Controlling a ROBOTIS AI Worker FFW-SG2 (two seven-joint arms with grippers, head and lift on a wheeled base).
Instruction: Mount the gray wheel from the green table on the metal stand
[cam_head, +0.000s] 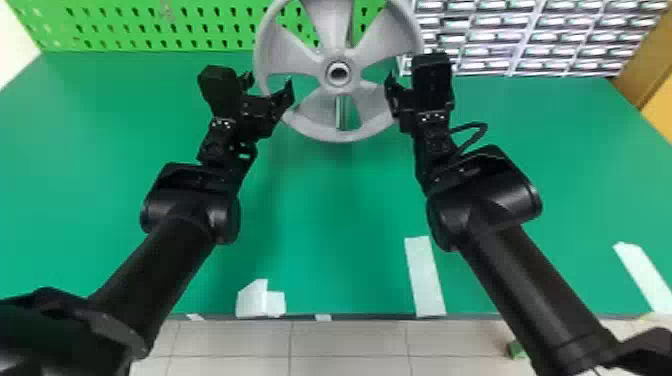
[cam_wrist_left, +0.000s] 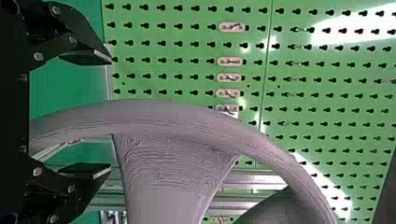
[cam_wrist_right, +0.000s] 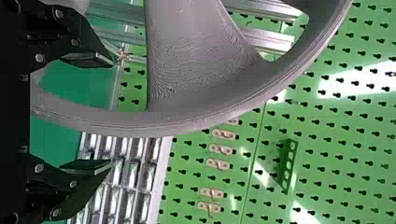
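Observation:
The gray wheel (cam_head: 320, 65) stands upright at the far middle of the green table (cam_head: 340, 210), its hub facing the head camera, with part of the metal stand (cam_head: 341, 112) visible through its lower opening. My left gripper (cam_head: 270, 85) is open at the wheel's left rim, and my right gripper (cam_head: 397, 90) is open at its right rim. In the left wrist view the rim of the wheel (cam_wrist_left: 154, 114) passes between the parted fingers of my left gripper (cam_wrist_left: 109, 114). The right wrist view likewise has the wheel (cam_wrist_right: 140, 123) between the spread fingers of my right gripper (cam_wrist_right: 112, 112).
A green pegboard (cam_head: 150, 25) rises behind the table, with a rack of small drawers (cam_head: 525, 37) at the back right. White tape pieces (cam_head: 425, 275) lie near the front edge. In the right wrist view a green holder (cam_wrist_right: 288, 165) is on the pegboard.

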